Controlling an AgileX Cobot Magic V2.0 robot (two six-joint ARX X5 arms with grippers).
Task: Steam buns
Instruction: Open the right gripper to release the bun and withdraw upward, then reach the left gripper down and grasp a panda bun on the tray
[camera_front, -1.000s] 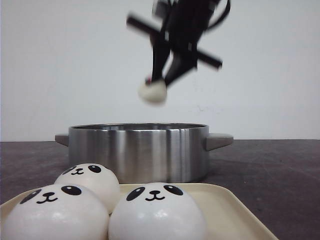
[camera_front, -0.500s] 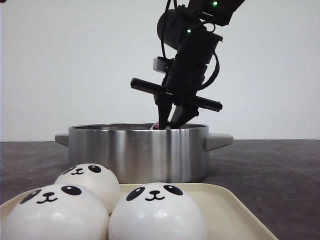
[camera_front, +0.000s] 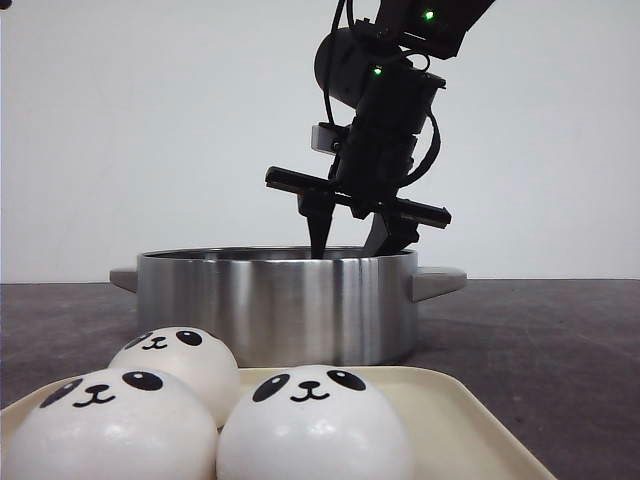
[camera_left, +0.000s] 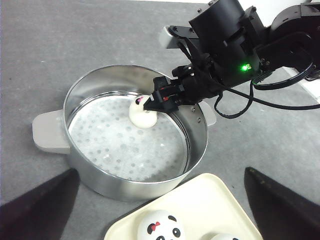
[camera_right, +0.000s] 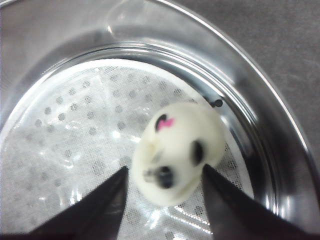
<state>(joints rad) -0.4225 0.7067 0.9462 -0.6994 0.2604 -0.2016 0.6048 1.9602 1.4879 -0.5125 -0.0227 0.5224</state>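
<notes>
Dark grey matte bench under a plain white wall, and nearest you, at the front edge, the cream tray (camera_front: 470, 420) with its rounded rim holds three buns (camera_front: 313, 425), smooth white domes with glossy black panda eyes and little smiles. Behind it stands the brushed steel steamer pot (camera_front: 275, 305), stubby grey handles either side, perforated white liner inside. One bun (camera_left: 143, 111) lies on that liner near the far wall, tipped over, a pink mark showing. Your right gripper (camera_front: 348, 238) hangs over it, fingers spread apart and, by my reading, let go of it. Your left gripper (camera_left: 160, 205) hovers above the tray, parted and empty. So I'd call it one in, three to go.
</notes>
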